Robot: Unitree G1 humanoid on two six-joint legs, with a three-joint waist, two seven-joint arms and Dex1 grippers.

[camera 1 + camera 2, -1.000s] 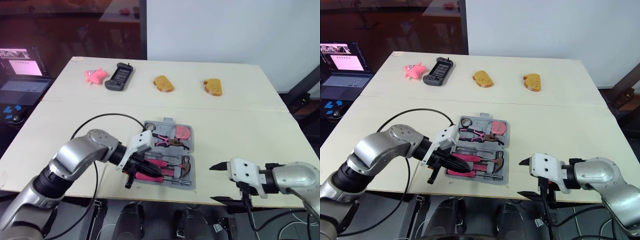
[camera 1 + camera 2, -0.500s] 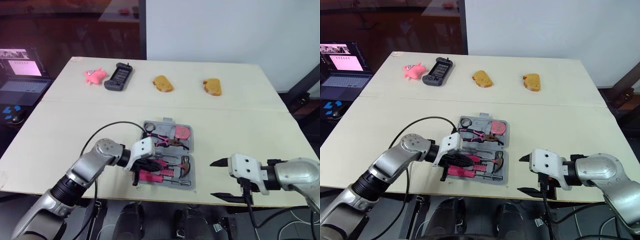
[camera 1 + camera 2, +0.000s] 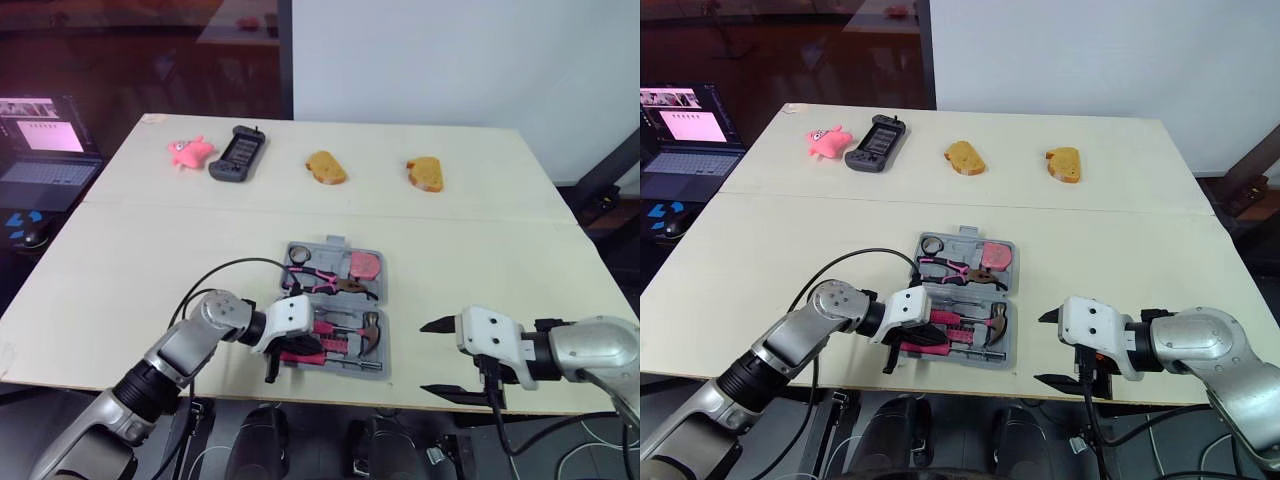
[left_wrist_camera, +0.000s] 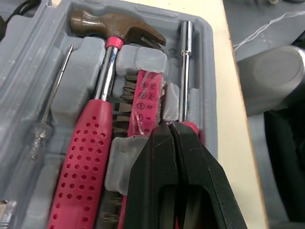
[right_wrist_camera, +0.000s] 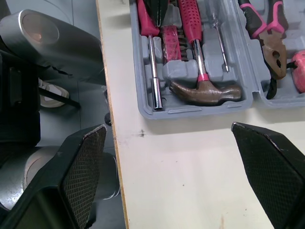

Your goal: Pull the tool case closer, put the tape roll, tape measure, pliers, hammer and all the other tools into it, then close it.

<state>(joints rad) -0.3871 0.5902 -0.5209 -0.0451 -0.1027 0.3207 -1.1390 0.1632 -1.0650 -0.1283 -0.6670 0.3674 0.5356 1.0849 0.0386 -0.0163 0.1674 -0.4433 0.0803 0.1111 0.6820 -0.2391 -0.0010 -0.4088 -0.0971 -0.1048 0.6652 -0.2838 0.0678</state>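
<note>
Lower and flatter than a second ago, my left arm has dropped its elbow toward the table's near edge and brought the left gripper (image 4: pixel 170 126) down onto the near half of the tool case (image 3: pixel 334 242), which hasn't shifted. The right gripper (image 3: pixel 428 358) has barely moved: it hangs spread wide off the near edge, well apart from the case on its right.

The left fingers are pinched together with nothing between them, tips on the pink handle of the nut driver (image 4: pixel 185 71) beside the hammer (image 4: pixel 107 95). I read that as pressing the driver into its slot.

The case lies open and flat, near the table's front, with the pliers (image 3: pixel 330 280) and tape measure (image 3: pixel 365 264) in the far half. Its fold line runs left to right just beyond the left gripper, so that arm is the nearer one for closing it.
</note>
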